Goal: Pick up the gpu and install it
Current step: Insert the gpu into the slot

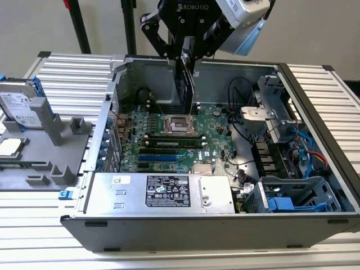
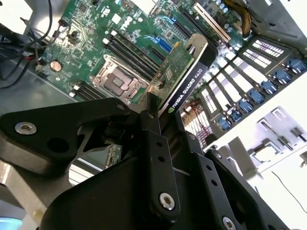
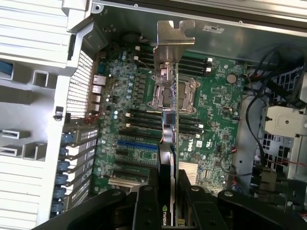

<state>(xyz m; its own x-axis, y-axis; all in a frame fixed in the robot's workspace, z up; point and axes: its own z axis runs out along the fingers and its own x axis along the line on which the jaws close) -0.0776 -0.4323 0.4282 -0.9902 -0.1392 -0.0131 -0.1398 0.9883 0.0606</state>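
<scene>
— One card in the tool [image 1: 187,56]?

— Yes. My tool is pinched on the gpu [image 1: 187,89], a finger pressed against each flat face near its upper edge. The card hangs on edge inside the open case [image 1: 197,230], over the motherboard [image 1: 218,132] and seemingly clear of it. In the first wrist view its silver bracket [image 3: 175,33] points away from me.

— Handling?

— My guess is light, thin and stiff. One face has bare components, so it's fragile. Grip the flat faces and keep off the contact edge. The smooth black shroud may slip.

— Containers?

— The case holds the motherboard, a power supply [image 1: 163,191] along the near wall, a drive cage [image 1: 292,194] and loose cables [image 1: 239,93]. A grey fixture [image 1: 53,126] on the desk [image 1: 73,70], at the exterior view's left, holds a hard drive [image 1: 19,107].
</scene>
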